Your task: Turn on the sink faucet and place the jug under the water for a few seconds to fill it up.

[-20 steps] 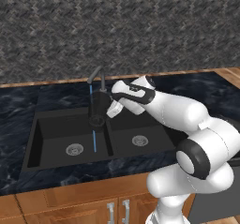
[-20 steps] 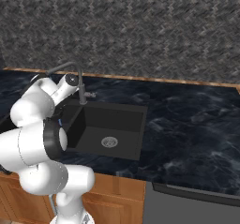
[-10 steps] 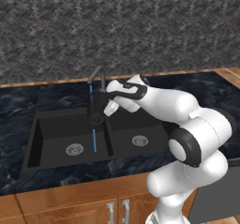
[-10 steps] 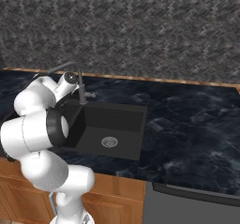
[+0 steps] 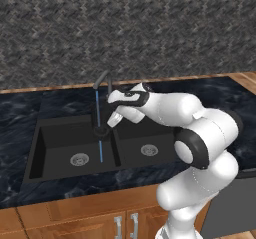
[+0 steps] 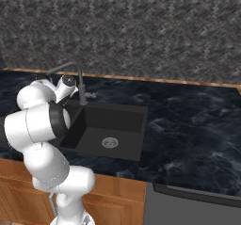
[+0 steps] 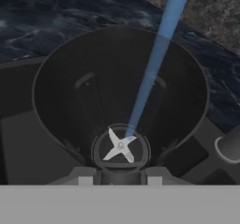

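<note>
Currently filling: jaws are gripping the jug (image 7: 120, 96) under the faucet (image 5: 103, 80), over the sink (image 5: 75, 133) divider, water (image 7: 154, 63) streaming in from 1 o'clock, so next I'd be holding steady briefly, then withdrawing level.

My gripper (image 5: 113, 121) hangs over the sink (image 5: 60, 170), above the divider between its two basins. The jug (image 5: 101, 131) sits just in front of my fingers, its open mouth facing me in the hand view. The water (image 5: 98, 108) falls just to my left and runs into the jug (image 7: 121, 96), down to the blade at its bottom. The faucet (image 5: 102, 80) stands right behind my gripper, spout above the jug. One drain (image 5: 79, 159) lies below to my left, the other (image 5: 149, 150) to my right.
</note>
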